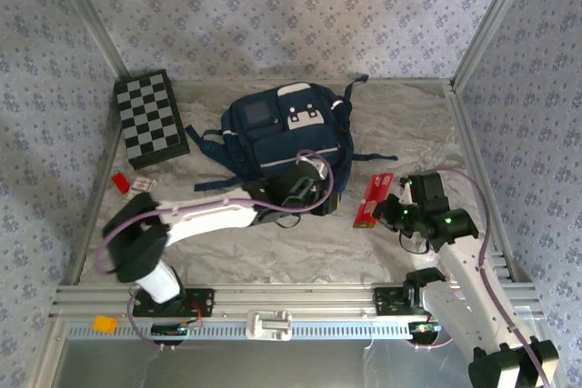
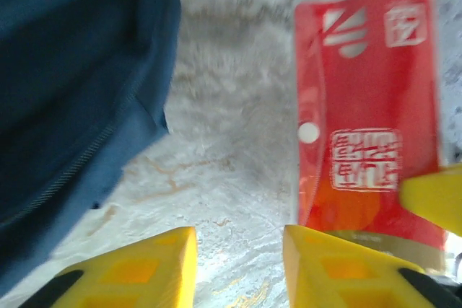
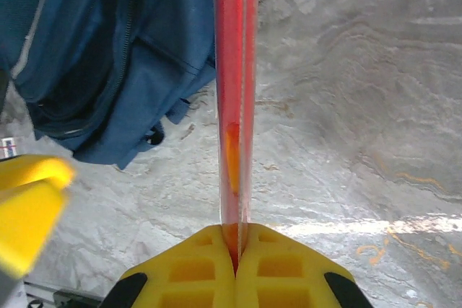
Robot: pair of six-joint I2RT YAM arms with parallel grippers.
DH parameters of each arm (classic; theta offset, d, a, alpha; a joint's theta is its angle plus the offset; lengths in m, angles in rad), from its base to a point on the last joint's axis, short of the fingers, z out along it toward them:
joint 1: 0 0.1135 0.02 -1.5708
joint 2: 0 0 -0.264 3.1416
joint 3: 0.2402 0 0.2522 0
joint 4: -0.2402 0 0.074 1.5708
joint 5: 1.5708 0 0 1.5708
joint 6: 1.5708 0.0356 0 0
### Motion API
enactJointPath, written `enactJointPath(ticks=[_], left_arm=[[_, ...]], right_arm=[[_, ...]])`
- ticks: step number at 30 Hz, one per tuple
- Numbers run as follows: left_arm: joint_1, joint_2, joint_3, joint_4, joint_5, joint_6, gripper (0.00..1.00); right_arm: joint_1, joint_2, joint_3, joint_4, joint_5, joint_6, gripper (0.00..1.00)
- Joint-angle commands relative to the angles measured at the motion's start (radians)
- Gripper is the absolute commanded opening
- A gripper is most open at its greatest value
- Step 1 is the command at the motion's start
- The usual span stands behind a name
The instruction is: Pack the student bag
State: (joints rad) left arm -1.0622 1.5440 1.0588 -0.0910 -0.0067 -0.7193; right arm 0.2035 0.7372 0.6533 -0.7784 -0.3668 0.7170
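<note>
Arms of a two-armed robot are reaching over a marbled bench (image 1: 273,243), where the student bag (image 1: 282,129) is lying flat near the middle of the far edge, its white patches facing up and its dark straps trailing toward the left and right. The right gripper (image 1: 389,208) is pinching a thin red packet (image 1: 375,197) just right of the bag's near corner. In the right wrist view, its yellow fingers (image 3: 274,265) are pressing together on the packet (image 3: 232,106), which is showing edge-on beside the blue fabric (image 3: 108,48). The left gripper (image 1: 320,199) is hovering at the bag's near edge. In the left wrist view its fingers (image 2: 137,268) are standing apart with nothing between them, over bare marble between the bag (image 2: 72,70) and the packet (image 2: 368,106). A black-and-white checkerboard (image 1: 150,118) is resting at the far left corner of the bench, well apart from the bag.
</note>
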Motion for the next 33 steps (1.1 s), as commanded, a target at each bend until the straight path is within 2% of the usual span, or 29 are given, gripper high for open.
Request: enactJointPath(ticks=[1, 5, 8, 13, 23, 27, 33], left_arm=[[0.015, -0.119, -0.018, -0.167, -0.164, 0.306, 0.44], [0.106, -0.152, 0.026, -0.317, -0.217, 0.504, 0.54], [0.180, -0.150, 0.031, -0.336, -0.212, 0.622, 0.59], [0.278, -0.105, 0.053, -0.335, -0.087, 0.780, 0.66], [0.300, 0.100, 0.209, -0.365, -0.052, 0.958, 0.69], [0.285, 0.181, 0.264, -0.378, 0.048, 1.005, 0.71], [0.258, 0.320, 0.347, -0.366, -0.046, 1.049, 0.70]], right_arm=[[0.011, 0.019, 0.043, 0.021, -0.071, 0.002, 0.00], [0.078, 0.045, 0.062, 0.073, -0.052, 0.004, 0.00], [0.110, 0.078, 0.061, 0.122, -0.050, 0.017, 0.00], [0.141, 0.123, 0.039, 0.215, -0.062, 0.026, 0.00], [0.139, 0.166, 0.022, 0.267, -0.046, 0.027, 0.00], [0.128, 0.176, 0.032, 0.249, -0.044, 0.013, 0.00], [0.108, 0.187, 0.047, 0.226, -0.053, -0.003, 0.00]])
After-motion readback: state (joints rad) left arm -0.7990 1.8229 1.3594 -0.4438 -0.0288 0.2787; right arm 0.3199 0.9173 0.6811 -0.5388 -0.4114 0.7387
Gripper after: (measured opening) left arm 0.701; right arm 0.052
